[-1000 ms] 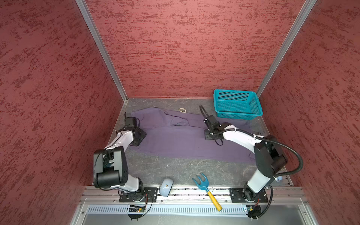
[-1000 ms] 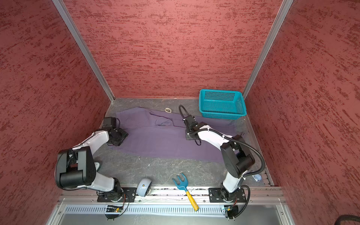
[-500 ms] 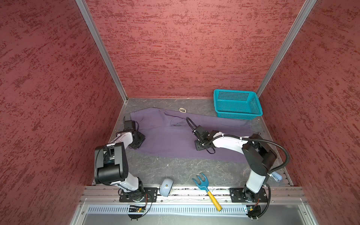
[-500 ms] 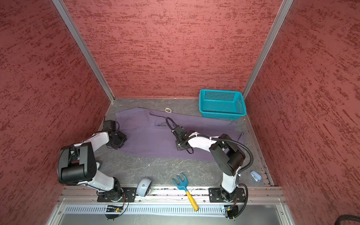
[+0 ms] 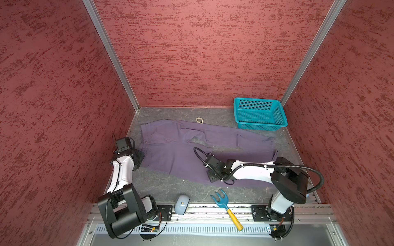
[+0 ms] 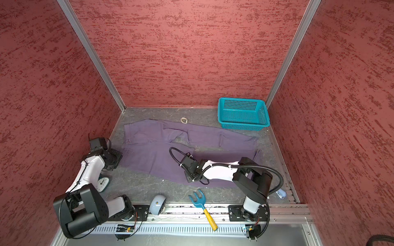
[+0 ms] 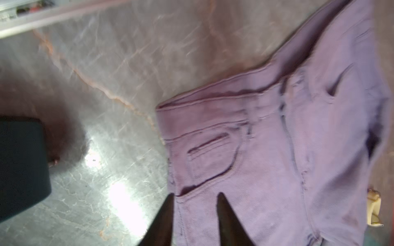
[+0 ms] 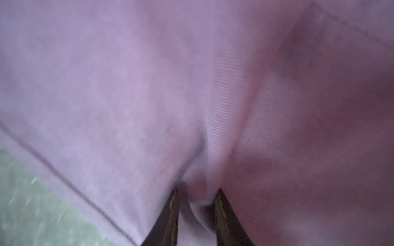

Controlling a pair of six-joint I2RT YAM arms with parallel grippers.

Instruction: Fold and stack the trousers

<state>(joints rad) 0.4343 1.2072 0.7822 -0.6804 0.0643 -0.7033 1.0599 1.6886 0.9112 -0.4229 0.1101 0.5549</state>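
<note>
While right fingers (image 8: pixel 226 223) clamp a tuck of the front leg, trousers (image 5: pixel 170 153) lie spread across the worktop (image 5: pixel 162 188), waist at its left edge. Meanwhile left fingers (image 7: pixel 162 223) stand apart over the cloth near the front pocket: best close first, then lift evenly.

The purple trousers (image 5: pixel 170 153) lie spread flat, unfolded, waistband farthest from the basket (image 5: pixel 259 126), both legs reaching toward it, one hem just beside it.

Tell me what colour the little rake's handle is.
The handle is yellow, below a blue rake head; clearest in a top view.
</note>
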